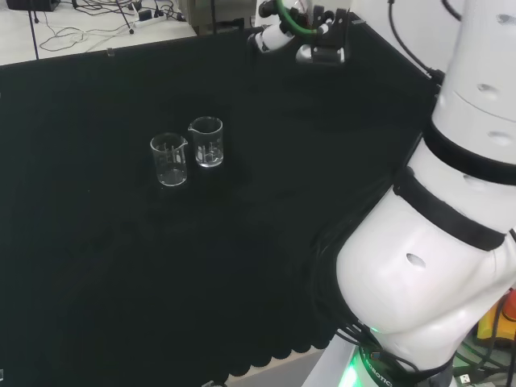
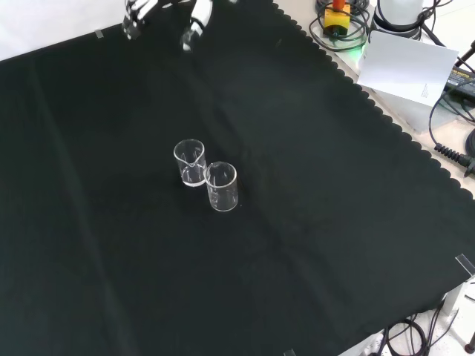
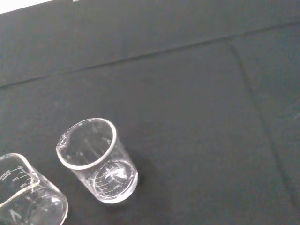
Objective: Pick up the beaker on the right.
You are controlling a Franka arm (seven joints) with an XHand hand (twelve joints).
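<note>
Hovering high at the cloth's (image 2: 356, 245) far edge in the front view, my hand (image 2: 194, 22) hangs with fingers relaxed, holding nothing. Two clear beakers stand upright mid-cloth, just beside each other. In the head view, the right beaker (image 1: 207, 142) has bare cloth on its right.

The black and white hand (image 2: 194, 22) hangs at the front view's top edge, fingers (image 2: 133, 22) pointing down, straight and spread. The white arm (image 1: 435, 242) bends at the head view's right.
</note>
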